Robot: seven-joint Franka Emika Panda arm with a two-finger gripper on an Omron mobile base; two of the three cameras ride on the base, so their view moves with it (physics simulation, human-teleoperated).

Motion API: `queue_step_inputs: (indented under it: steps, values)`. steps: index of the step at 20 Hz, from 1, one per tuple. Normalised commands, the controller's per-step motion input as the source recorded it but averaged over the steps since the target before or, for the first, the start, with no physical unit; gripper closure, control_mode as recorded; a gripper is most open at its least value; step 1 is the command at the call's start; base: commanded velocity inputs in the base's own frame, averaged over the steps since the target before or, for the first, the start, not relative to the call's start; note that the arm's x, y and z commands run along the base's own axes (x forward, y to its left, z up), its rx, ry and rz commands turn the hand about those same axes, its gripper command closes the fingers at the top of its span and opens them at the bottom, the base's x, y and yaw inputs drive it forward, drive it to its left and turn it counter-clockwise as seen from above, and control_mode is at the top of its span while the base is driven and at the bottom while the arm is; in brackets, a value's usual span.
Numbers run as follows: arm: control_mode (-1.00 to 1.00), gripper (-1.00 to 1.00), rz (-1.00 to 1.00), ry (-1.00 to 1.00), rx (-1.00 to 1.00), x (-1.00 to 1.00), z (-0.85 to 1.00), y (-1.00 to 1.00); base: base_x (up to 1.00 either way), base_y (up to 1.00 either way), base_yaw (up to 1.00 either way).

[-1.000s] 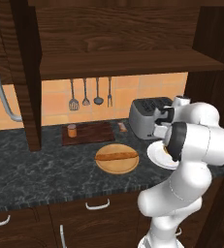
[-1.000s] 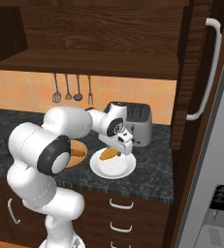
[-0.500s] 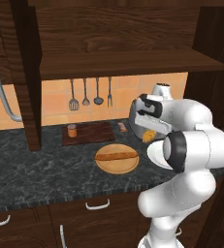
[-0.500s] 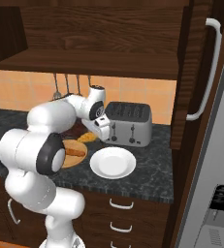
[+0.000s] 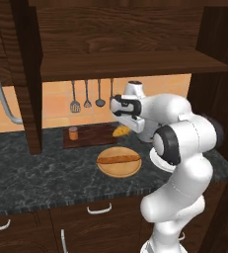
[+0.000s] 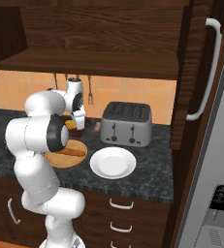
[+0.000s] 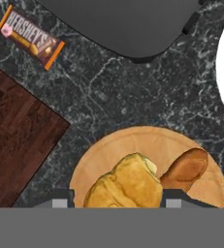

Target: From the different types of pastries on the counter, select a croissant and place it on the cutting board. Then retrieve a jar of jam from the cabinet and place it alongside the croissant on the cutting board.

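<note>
Dark marbled counter (image 5: 46,173); the gripper (image 5: 121,129) clamps a golden croissant (image 7: 125,186) in the air beside the dark cutting board (image 5: 93,136), above the round board (image 7: 147,145)

Below the hand lies the dark marbled stone counter (image 7: 133,97), polished. Beside it sits the dark brown rectangular wooden cutting board (image 7: 16,140), its grain matt. Nearest is the round pale wooden board (image 7: 147,145), smooth. The flaky golden croissant (image 7: 128,186) looks glossy.
</note>
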Motion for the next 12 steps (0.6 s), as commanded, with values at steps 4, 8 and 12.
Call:
queue_step_inputs:
  steps: [4, 8, 12]
  values:
    - [-1.0, 1.0, 0.0, 0.04, 0.0, 0.63, -0.02, 0.12, 0.0, 0.0, 0.0]
    - [-1.0, 1.0, 0.01, 0.01, 0.0, 0.97, -0.03, 0.1, 0.0, 0.0, 0.0]
    - [-1.0, 1.0, 0.01, 0.0, 0.0, 0.31, -0.06, 0.31, 0.0, 0.0, 0.0]
